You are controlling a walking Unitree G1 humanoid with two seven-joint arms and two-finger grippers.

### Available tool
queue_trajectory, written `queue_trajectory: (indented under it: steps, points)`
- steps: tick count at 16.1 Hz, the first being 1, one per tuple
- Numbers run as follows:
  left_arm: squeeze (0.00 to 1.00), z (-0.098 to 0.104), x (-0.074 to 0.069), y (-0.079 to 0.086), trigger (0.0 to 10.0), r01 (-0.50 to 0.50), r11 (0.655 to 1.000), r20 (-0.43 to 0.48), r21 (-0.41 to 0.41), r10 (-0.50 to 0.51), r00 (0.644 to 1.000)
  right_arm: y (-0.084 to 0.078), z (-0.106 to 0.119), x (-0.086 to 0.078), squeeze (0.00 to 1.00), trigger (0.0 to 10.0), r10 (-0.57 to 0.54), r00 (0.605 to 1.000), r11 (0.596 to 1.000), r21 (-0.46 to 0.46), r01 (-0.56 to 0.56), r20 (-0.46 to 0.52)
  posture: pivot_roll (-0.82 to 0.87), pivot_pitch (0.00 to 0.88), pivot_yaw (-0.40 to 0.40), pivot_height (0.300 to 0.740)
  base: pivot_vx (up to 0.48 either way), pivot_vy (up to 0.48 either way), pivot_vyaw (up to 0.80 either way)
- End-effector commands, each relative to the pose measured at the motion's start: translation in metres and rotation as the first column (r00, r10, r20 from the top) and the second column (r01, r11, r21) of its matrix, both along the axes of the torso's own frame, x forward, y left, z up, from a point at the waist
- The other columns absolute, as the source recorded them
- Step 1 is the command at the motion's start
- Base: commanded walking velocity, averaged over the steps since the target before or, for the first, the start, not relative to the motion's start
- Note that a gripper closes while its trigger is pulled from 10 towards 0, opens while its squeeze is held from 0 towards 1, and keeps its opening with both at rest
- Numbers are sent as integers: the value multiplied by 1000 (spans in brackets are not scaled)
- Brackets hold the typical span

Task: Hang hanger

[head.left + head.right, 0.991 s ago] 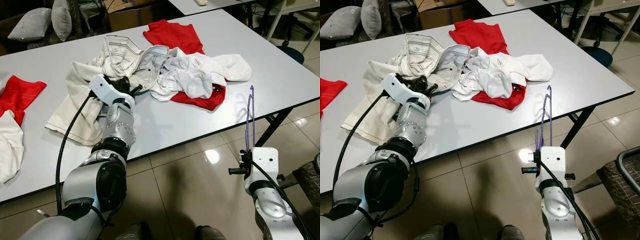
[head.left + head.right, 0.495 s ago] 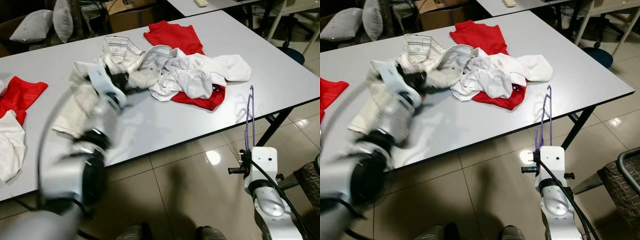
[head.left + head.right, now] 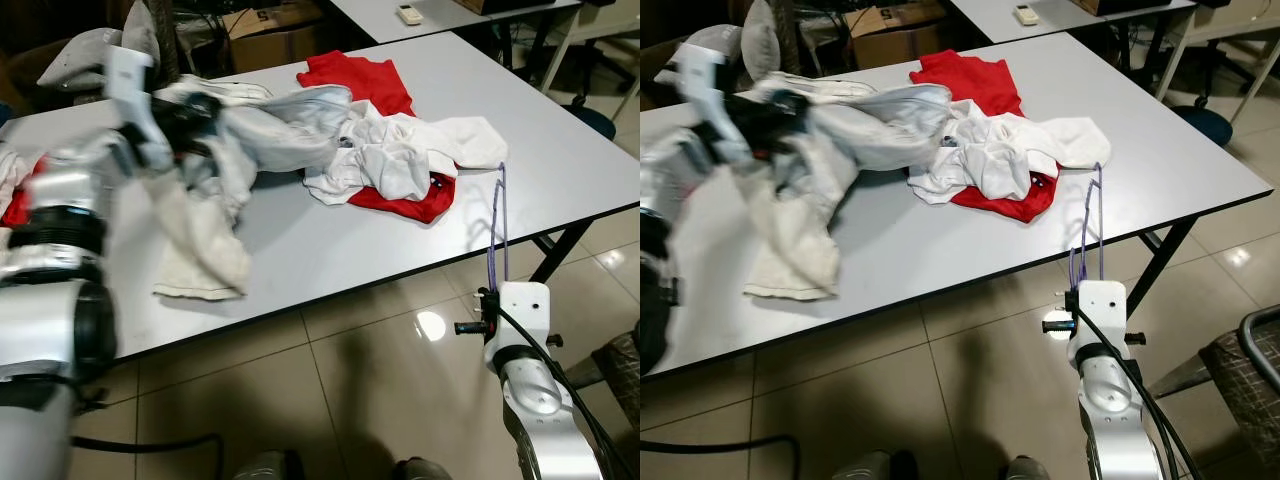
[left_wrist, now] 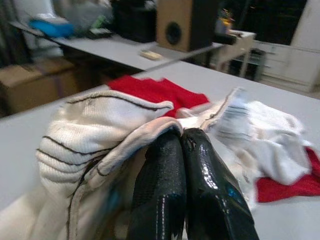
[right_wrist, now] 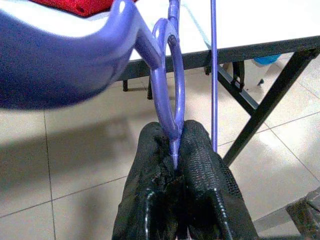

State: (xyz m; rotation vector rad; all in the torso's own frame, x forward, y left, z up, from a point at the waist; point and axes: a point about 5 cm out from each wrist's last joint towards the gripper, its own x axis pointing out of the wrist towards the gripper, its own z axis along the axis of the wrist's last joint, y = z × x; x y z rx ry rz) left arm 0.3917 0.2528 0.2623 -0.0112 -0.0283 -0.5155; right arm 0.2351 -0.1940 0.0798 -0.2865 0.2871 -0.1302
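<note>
A purple hanger (image 3: 497,222) stands upright by the table's near right edge, and my right gripper (image 5: 175,150) is shut on its hook (image 5: 169,100) below the tabletop. My left gripper (image 4: 181,137) is shut on a cream-white garment (image 3: 250,130) and holds it lifted above the left part of the grey table (image 3: 320,250). One end of the garment (image 3: 790,270) hangs down onto the tabletop. In the left wrist view the black fingers (image 4: 160,185) pinch a ribbed cream hem (image 4: 100,130).
A pile of white clothes (image 3: 410,150) lies over red garments (image 3: 355,75) in the middle of the table. More red cloth (image 3: 15,205) lies at the left edge. Pillows (image 3: 90,50) and a cardboard box (image 3: 270,35) stand behind. A chair (image 3: 1240,370) is at the right.
My left arm has swung up and to the left, pulling the cream garment off the table. The right gripper and hanger have stayed put. The camera has tilted slightly.
</note>
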Motion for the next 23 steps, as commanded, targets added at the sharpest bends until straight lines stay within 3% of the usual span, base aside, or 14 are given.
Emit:
queue_trajectory:
  steps: [1, 4, 6, 7, 8, 10, 11, 12, 14, 15, 17, 19, 20, 23]
  points:
    - [0, 39, -4, 18, 0, -70, 997, 136, 17, 67, 988, 2, -1, 3, 0, 10000, 20, 1000, 1000, 11, -20, -2, -124, 0, 98, 740, 0, 0, 0]
    - [0, 63, -15, 24, 0, 77, 995, 237, -58, -61, 970, 1, -3, 7, 0, 10000, 25, 1000, 1000, 9, -25, 1, -105, 0, 90, 740, 0, 0, 0]
    - [0, 59, -15, 23, 0, 91, 996, 199, -21, -85, 976, 3, -4, 7, 0, 10000, 31, 1000, 999, 13, -31, 0, -93, 0, 77, 740, 0, 0, 0]
    - [0, 44, -12, 17, 0, 106, 994, 134, 35, -110, 985, 6, -8, 6, 0, 10000, 36, 999, 999, 17, -36, -7, -92, 0, 72, 740, 0, 0, 0]
    - [0, 4, -7, -7, 0, 189, 974, -7, 122, -189, 982, 11, -13, 4, 0, 10000, 48, 999, 999, 24, -48, -18, -88, 0, 76, 740, 0, 0, 0]
    - [0, -32, -8, -34, 0, 282, 953, -103, 107, -271, 957, 13, -13, 4, 0, 10000, 57, 998, 998, 23, -56, -15, -101, 0, 104, 740, 0, 0, 0]
    - [0, -67, -14, -48, 1098, 323, 936, -228, 139, -287, 930, 10, -13, 3, 0, 10000, 43, 999, 999, 21, -43, -12, -104, 0, 109, 740, 0, 0, 0]
    - [0, -88, -19, -46, 10000, 292, 940, -322, 177, -225, 920, 9, -14, 0, 0, 10000, 34, 999, 999, 20, -34, -14, -109, 0, 118, 740, 0, 0, 0]
    - [0, -92, -21, -38, 10000, 228, 960, -336, 162, -164, 928, 10, -15, -3, 0, 10000, 35, 999, 999, 18, -34, -18, -109, 0, 125, 740, 0, 0, 0]
    - [1000, -90, -21, -34, 10000, 187, 973, -320, 138, -135, 938, 10, -16, -5, 0, 10000, 33, 999, 999, 18, -33, -20, -106, 0, 128, 740, 0, 0, 0]
    - [1000, -77, -29, -33, 10000, 209, 971, -266, 116, -172, 948, 9, -18, -8, 0, 10000, 25, 999, 999, 20, -24, -22, -96, 0, 123, 740, 0, 0, 0]
    - [1000, -64, -48, -34, 10000, 327, 924, -207, 197, -287, 935, 10, -19, -6, 0, 10000, 26, 999, 999, 24, -26, -23, -80, 0, 122, 740, 0, 0, 0]
    - [1000, -62, -57, -32, 10000, 342, 911, -219, 230, -293, 931, 12, -18, -3, 0, 10000, 30, 999, 999, 26, -30, -19, -77, 0, 126, 740, 0, 0, 0]
    - [1000, -60, -63, -31, 10000, 246, 960, -272, 136, -203, 941, 11, -18, -4, 0, 10000, 26, 1000, 999, 28, -25, -15, -74, 0, 127, 740, 0, 0, 0]
